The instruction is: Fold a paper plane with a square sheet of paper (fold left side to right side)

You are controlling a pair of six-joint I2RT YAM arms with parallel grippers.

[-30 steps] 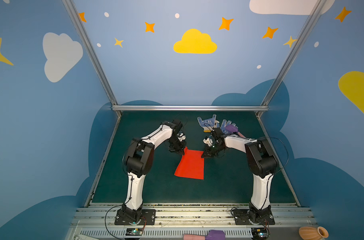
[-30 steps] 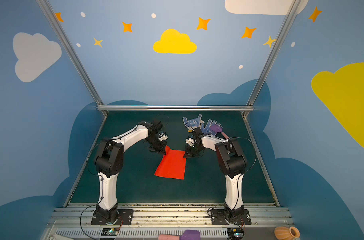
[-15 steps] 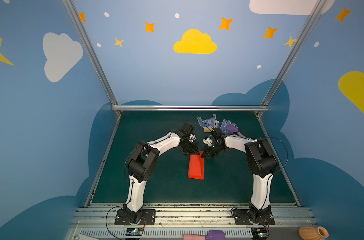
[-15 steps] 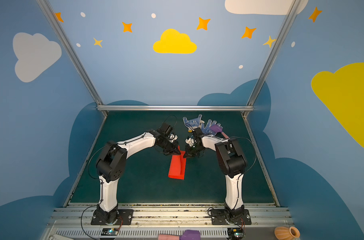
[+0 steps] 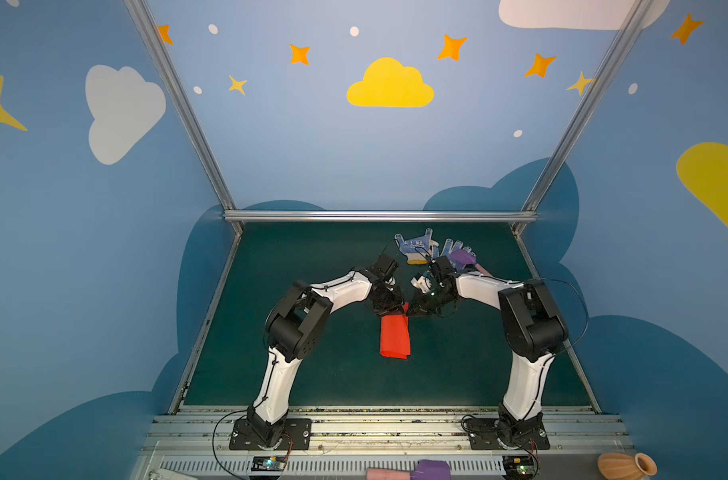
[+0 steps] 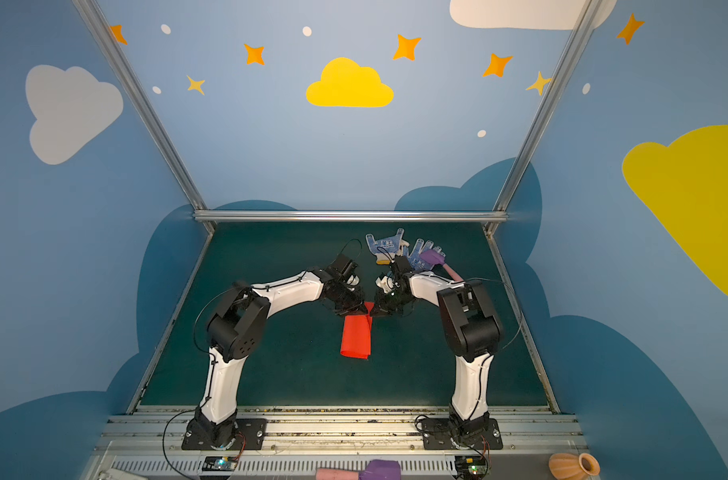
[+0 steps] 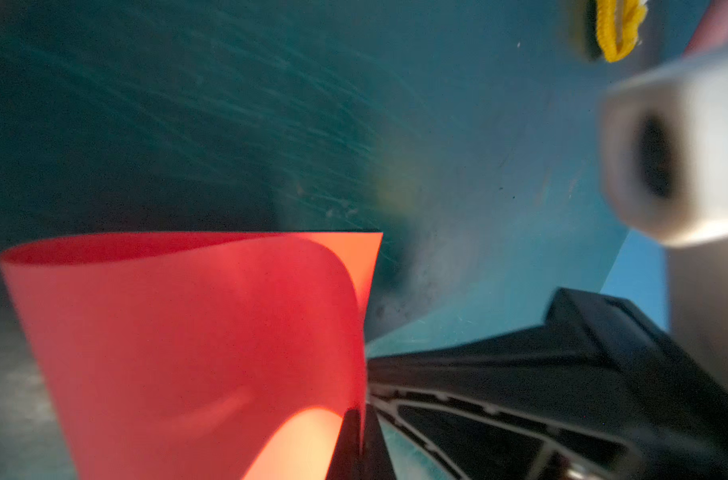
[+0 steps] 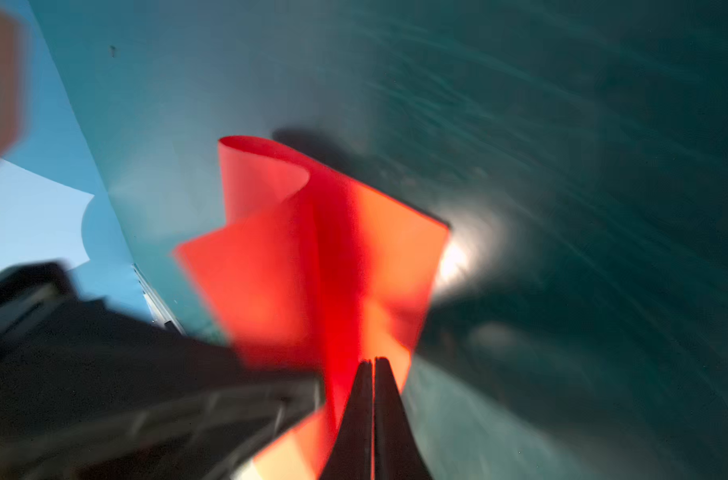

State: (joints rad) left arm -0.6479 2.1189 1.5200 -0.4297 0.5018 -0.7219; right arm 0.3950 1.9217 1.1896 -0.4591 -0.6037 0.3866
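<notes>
the paper [image 5: 394, 337] sits mid-worktop [image 5: 304, 257], doubled over in a soft loop with no crease showing, its far end up between the two hands. the left hand [image 5: 396, 308] is closed on the carried-over edge, and the right hand [image 5: 413, 311] is closed at the far right corner, pinching or just pressing, i can't tell. if the left lets go before the edges line up, the loop could spring open or crease crooked, and hands this close could bump and drag it askew.

green mat [image 5: 312, 270] bears red paper [image 5: 394, 336], gloves [image 5: 416, 245], spatula [image 5: 464, 257].
</notes>
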